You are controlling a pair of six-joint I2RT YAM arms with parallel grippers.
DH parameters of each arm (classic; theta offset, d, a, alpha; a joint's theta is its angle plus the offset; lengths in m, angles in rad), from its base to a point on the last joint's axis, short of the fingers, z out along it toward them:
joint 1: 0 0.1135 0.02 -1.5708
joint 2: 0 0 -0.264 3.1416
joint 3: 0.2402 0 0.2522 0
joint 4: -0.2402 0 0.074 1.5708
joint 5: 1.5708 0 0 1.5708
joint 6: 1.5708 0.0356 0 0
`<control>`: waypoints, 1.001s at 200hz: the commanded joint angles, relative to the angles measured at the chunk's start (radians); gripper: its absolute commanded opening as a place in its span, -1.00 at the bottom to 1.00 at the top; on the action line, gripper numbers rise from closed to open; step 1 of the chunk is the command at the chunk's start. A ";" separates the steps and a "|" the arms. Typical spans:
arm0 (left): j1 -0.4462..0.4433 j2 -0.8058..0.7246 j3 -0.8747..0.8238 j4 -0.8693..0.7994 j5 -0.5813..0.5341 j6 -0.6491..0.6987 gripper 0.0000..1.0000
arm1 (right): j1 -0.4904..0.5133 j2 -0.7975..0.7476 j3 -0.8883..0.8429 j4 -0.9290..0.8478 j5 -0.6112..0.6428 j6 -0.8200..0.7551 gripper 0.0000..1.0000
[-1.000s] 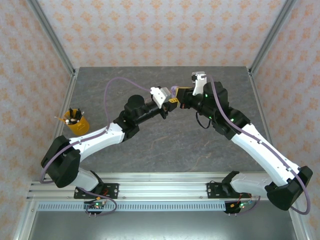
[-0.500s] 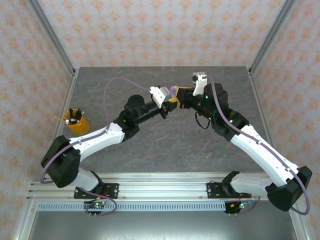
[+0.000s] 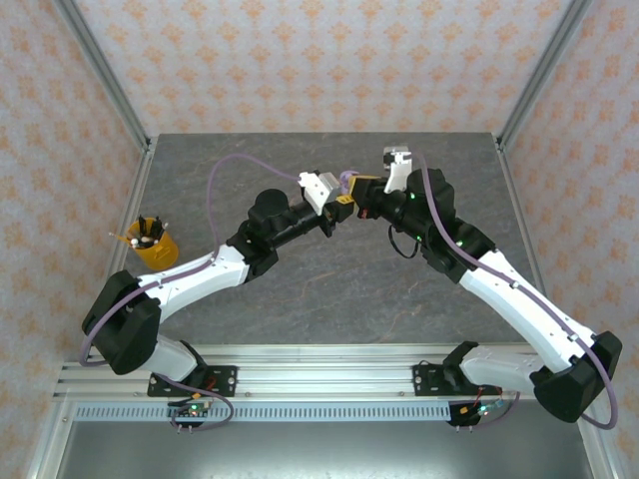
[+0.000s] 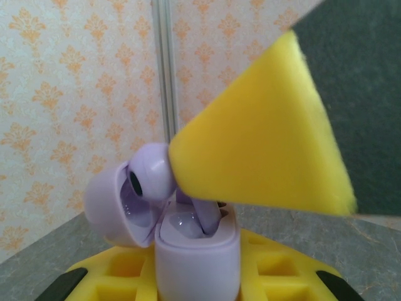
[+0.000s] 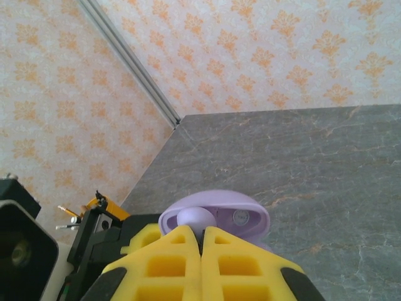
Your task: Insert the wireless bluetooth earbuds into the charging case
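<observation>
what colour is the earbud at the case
The earbud is lilac; left wrist view shows it best.

Plastic: lilac case (image 4: 195,257) smooth, satin sheen, lid inside shinier; lilac earbud (image 4: 152,172) glossy w/ soft highlights. Both matt yellow, moulded w/ square pockets: right gripper's pads (image 5: 168,258) & left gripper's pads (image 4: 125,271). Grey table (image 3: 329,299): stone-look, veined, matt. Far wall (image 3: 319,60): matt patterned paper. Frame posts (image 3: 100,72): brushed metal. Arm shells (image 3: 190,279): white plastic, slight sheen.

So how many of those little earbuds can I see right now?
1: a lilac earbud, up against the right jaws, its stem in the open lilac case that the left jaws hold. Others may be hidden inside the case.
</observation>
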State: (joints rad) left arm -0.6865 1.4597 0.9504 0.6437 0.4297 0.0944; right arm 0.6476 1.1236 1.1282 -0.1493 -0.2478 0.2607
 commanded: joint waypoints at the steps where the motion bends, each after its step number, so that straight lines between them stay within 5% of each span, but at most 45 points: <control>1: -0.011 -0.033 0.055 0.106 0.021 0.007 -1.00 | 0.004 -0.007 -0.041 -0.051 -0.039 -0.005 -0.84; 97: -0.011 -0.015 0.035 0.114 0.012 0.001 -1.00 | -0.011 -0.046 0.102 -0.110 0.011 0.020 0.05; 162: -0.011 -0.015 0.007 0.124 0.020 0.006 -1.00 | -0.054 0.007 0.273 -0.253 0.095 0.039 0.10; 200: -0.011 -0.024 0.009 0.076 0.063 0.024 -1.00 | -0.136 0.196 0.485 -0.476 0.061 0.032 0.00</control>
State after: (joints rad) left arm -0.6876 1.4597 0.9550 0.7078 0.4465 0.0982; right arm 0.5575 1.1984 1.4929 -0.4400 -0.1856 0.2955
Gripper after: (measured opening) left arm 0.224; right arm 0.509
